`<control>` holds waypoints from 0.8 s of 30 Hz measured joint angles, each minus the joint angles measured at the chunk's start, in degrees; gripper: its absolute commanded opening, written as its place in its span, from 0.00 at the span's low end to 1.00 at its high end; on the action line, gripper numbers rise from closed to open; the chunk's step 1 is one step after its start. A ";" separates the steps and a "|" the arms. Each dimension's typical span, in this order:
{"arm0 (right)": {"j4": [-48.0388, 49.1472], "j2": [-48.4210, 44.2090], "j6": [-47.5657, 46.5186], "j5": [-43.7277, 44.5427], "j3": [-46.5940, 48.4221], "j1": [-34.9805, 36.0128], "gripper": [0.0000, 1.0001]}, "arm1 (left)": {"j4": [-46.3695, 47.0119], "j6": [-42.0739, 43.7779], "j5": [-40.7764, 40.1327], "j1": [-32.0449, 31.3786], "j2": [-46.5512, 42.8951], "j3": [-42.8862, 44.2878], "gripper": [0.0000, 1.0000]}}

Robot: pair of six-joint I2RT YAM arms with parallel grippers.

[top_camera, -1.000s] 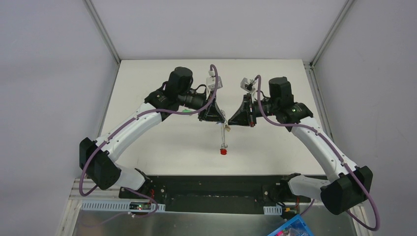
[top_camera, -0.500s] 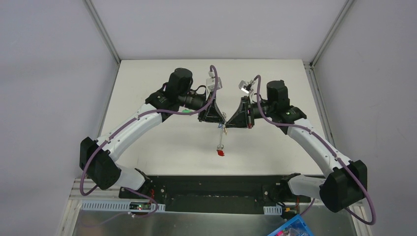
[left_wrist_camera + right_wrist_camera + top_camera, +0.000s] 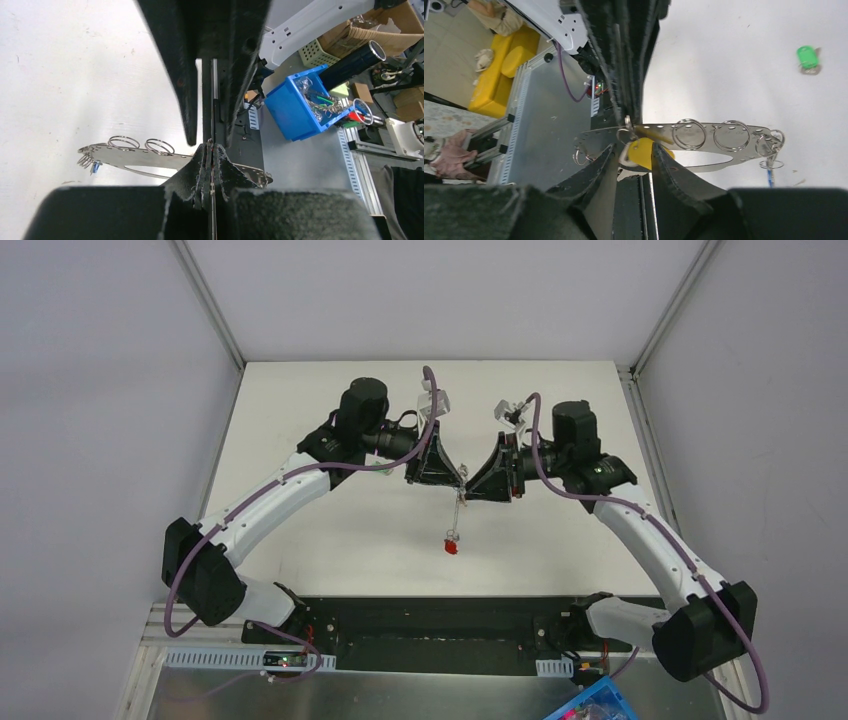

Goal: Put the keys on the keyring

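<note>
A white table (image 3: 330,530) seen from above, with two robot arms bent inward so that their tips meet over its middle.

The step in hand looks like threading a key onto a ring. To do it well, the strip has to be held dead steady while the key's hole is eased along the ring's coil, not pushed sideways, since the strip hangs free and would swing.

The left gripper (image 3: 210,147) is pressed together, pinching a small wire ring on a thin metal strip (image 3: 704,135). The strip dangles between the arms and carries several wire rings (image 3: 688,133).

The right gripper (image 3: 633,149) is partly spread. A yellow key (image 3: 642,151) sits in the gap, right against the strip near a small ring. Whether the pads touch the key is hard to tell from this angle.

A red key (image 3: 452,547) hangs at the strip's lower end. A blue key (image 3: 94,168) hangs on a small ring at the end of the strip. A green key (image 3: 808,56) lies alone on the table, well apart.
</note>
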 measured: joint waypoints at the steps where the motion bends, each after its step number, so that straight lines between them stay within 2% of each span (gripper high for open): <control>1: -1.49 -0.70 -1.25 0.42 0.85 -0.26 0.35 | 0.94 -0.74 0.15 0.02 0.00 -0.33 0.00; 9: -6.84 -4.59 -7.48 2.82 6.43 -1.07 0.34 | 8.07 -7.08 1.60 0.37 0.00 -2.16 0.00; 17: -7.30 -2.89 -8.44 4.09 6.58 -1.05 0.29 | 15.04 -13.57 2.58 0.37 0.04 -3.19 0.00; 24: -7.26 -2.60 -8.24 3.80 6.58 -1.05 0.24 | 17.84 -15.63 2.93 0.37 0.07 -3.91 0.00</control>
